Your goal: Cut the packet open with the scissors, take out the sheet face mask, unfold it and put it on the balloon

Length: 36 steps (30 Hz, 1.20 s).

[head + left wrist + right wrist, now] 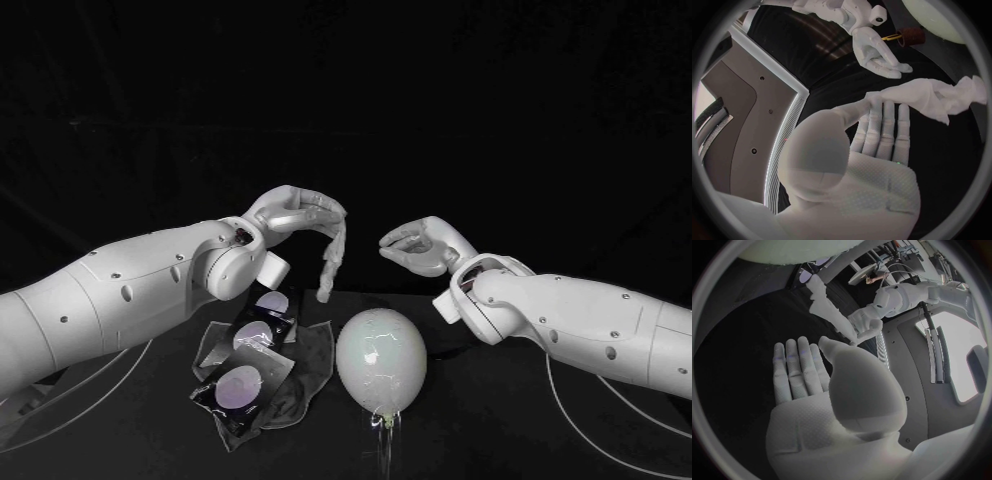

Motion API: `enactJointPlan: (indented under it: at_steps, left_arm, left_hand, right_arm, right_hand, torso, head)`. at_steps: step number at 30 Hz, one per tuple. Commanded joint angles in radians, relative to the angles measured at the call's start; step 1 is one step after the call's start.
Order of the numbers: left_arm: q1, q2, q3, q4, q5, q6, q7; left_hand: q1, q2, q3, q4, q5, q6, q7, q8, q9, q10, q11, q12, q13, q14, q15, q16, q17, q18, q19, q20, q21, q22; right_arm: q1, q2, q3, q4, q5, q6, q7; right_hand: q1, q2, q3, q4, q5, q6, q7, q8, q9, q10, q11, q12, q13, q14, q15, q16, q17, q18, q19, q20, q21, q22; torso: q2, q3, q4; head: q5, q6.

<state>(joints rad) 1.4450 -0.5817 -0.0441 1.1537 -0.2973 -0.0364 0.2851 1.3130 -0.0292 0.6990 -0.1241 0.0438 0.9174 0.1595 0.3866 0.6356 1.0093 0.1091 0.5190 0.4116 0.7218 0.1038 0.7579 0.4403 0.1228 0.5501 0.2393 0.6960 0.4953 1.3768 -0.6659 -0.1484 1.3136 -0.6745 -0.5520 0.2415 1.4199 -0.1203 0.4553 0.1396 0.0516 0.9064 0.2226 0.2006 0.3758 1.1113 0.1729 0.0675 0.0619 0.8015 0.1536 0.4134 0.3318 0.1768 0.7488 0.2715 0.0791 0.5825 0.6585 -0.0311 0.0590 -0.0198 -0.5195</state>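
**So, the mask hangs folded between my two hands, balloon underneath**

Right now the left robot hand (296,215) pinches the top of the white sheet face mask (332,257) between thumb and fingertips. The left wrist view shows the rest of that hand's fingers lying straight and side by side. The mask hangs below that pinch as a narrow, crumpled strip with its long axis running straight down and its lower end free.

The right robot hand (420,246) holds nothing. It sits lower than the left one, just across the strip, loosely spread and facing the mask. I judge it the hand placed to catch the loose end and draw the sheet open sideways.

The pale oval balloon (379,362) lies on the counter (476,440), below both hands and slightly toward the right hand's side of the strip's tip. Its long axis points away from me, its knot toward me. The black foil packet (242,372) lies under the left wrist, beside the balloon. As I read it, unfolding comes first, then lowering the sheet along that axis.
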Motion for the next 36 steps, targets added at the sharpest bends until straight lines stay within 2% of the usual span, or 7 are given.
enactJointPlan:
  at_steps: [1, 9, 13, 19, 23, 28, 36]
  left_arm:
    - [0.002, -0.002, 0.002, 0.012, -0.024, 0.08, 0.032]
    - [0.003, -0.012, 0.002, 0.023, -0.036, 0.078, 0.034]
    - [0.003, -0.014, 0.002, 0.029, -0.037, 0.076, 0.036]
    - [0.003, -0.014, 0.002, 0.04, -0.039, 0.081, 0.038]
    - [0.003, -0.014, 0.002, 0.042, -0.039, 0.077, 0.039]
    - [0.002, -0.015, 0.001, 0.042, -0.039, 0.07, 0.04]
    - [0.002, -0.017, 0.001, 0.045, -0.039, 0.07, 0.042]
  left_hand:
    - [0.009, -0.002, -0.006, -0.002, 0.005, -0.001, 0.006, 0.006, 0.177, -0.007, 0.0, 0.004, 0.001, -0.004, -0.005, 0.004, 0.0, -0.004, 0.004, 0.004, -0.002, 0.0]
    - [0.012, -0.002, -0.005, -0.004, 0.005, 0.0, 0.008, 0.006, 0.179, -0.007, 0.001, 0.006, 0.002, -0.003, -0.005, 0.007, 0.0, -0.002, 0.004, 0.005, -0.001, 0.0]
    - [0.013, -0.001, -0.005, -0.005, 0.005, 0.0, 0.008, 0.006, 0.18, -0.007, 0.001, 0.007, 0.003, -0.003, -0.005, 0.009, 0.0, -0.001, 0.005, 0.005, 0.0, 0.001]
    - [0.014, -0.001, -0.005, -0.006, 0.005, 0.0, 0.008, 0.006, 0.181, -0.007, 0.001, 0.008, 0.003, -0.003, -0.005, 0.01, 0.0, -0.001, 0.005, 0.005, 0.001, 0.001]
    - [0.014, -0.001, -0.005, -0.006, 0.005, 0.0, 0.008, 0.006, 0.181, -0.007, 0.001, 0.008, 0.003, -0.003, -0.005, 0.01, 0.0, -0.001, 0.005, 0.005, 0.001, 0.001]
    - [0.015, -0.001, -0.004, -0.006, 0.005, 0.0, 0.009, 0.006, 0.182, -0.007, 0.001, 0.008, 0.003, -0.003, -0.005, 0.01, 0.0, -0.001, 0.005, 0.005, 0.001, 0.001]
    - [0.015, -0.001, -0.004, -0.007, 0.005, 0.001, 0.009, 0.006, 0.183, -0.007, 0.001, 0.009, 0.004, -0.003, -0.005, 0.011, 0.0, 0.0, 0.006, 0.005, 0.002, 0.002]
  right_arm:
    - [-0.002, 0.02, 0.0, -0.008, 0.067, -0.011, 0.079]
    - [-0.007, 0.07, 0.001, -0.042, 0.033, 0.011, 0.088]
    - [-0.009, 0.082, 0.001, -0.047, 0.007, 0.041, 0.09]
    - [-0.011, 0.093, 0.001, -0.046, -0.038, 0.086, 0.096]
    - [-0.013, 0.102, 0.001, -0.052, -0.047, 0.101, 0.099]
    - [-0.013, 0.106, 0.001, -0.051, -0.051, 0.116, 0.102]
    - [-0.016, 0.106, 0.001, -0.056, -0.05, 0.121, 0.105]
  right_hand:
    - [-0.006, -0.02, -0.01, 0.004, -0.004, -0.014, 0.008, -0.012, -0.005, -0.021, 0.006, -0.007, -0.001, -0.016, 0.006, 0.0, -0.003, 0.004, 0.004, 0.005, -0.009, -0.008]
    - [0.01, -0.029, -0.01, -0.007, -0.004, -0.035, 0.008, -0.031, -0.015, -0.058, 0.012, -0.004, 0.0, -0.053, 0.016, -0.016, -0.015, 0.002, -0.005, 0.011, -0.016, -0.032]
    - [0.018, -0.032, -0.009, -0.014, -0.004, -0.038, 0.004, -0.035, -0.017, -0.066, 0.012, -0.005, 0.0, -0.069, 0.019, -0.022, -0.02, 0.0, -0.012, 0.013, -0.017, -0.04]
    - [0.019, -0.045, -0.024, -0.022, -0.004, -0.066, -0.03, -0.054, -0.028, -0.094, 0.026, -0.004, 0.001, -0.105, 0.031, -0.034, -0.028, -0.007, -0.034, 0.016, -0.018, -0.063]
    - [0.02, -0.044, -0.025, -0.022, -0.004, -0.067, -0.028, -0.055, -0.029, -0.095, 0.025, -0.003, 0.001, -0.107, 0.032, -0.034, -0.029, -0.007, -0.036, 0.016, -0.018, -0.066]
    - [0.027, -0.041, -0.029, -0.028, -0.004, -0.058, -0.007, -0.052, -0.03, -0.098, 0.018, -0.001, 0.002, -0.112, 0.03, -0.033, -0.031, -0.008, -0.042, 0.015, -0.017, -0.076]
    - [0.033, -0.032, -0.025, -0.031, -0.004, -0.046, -0.002, -0.047, -0.029, -0.097, 0.017, 0.0, 0.002, -0.113, 0.029, -0.032, -0.032, -0.007, -0.043, 0.015, -0.016, -0.082]
  torso:
    - [0.0, 0.0, 0.0004]
    - [0.0, -0.0014, 0.0009]
    - [0.0, -0.0018, 0.0015]
    - [-0.002, -0.0015, -0.0003]
    - [-0.002, -0.001, 0.001]
    - [0.0, -0.0015, -0.0007]
    - [-0.001, -0.0013, 0.0001]
  head:
    - [0.0, 0.0]
    - [-0.006, 0.001]
    - [-0.007, 0.003]
    - [-0.006, 0.002]
    - [-0.008, 0.003]
    - [-0.008, 0.004]
    - [-0.007, 0.001]
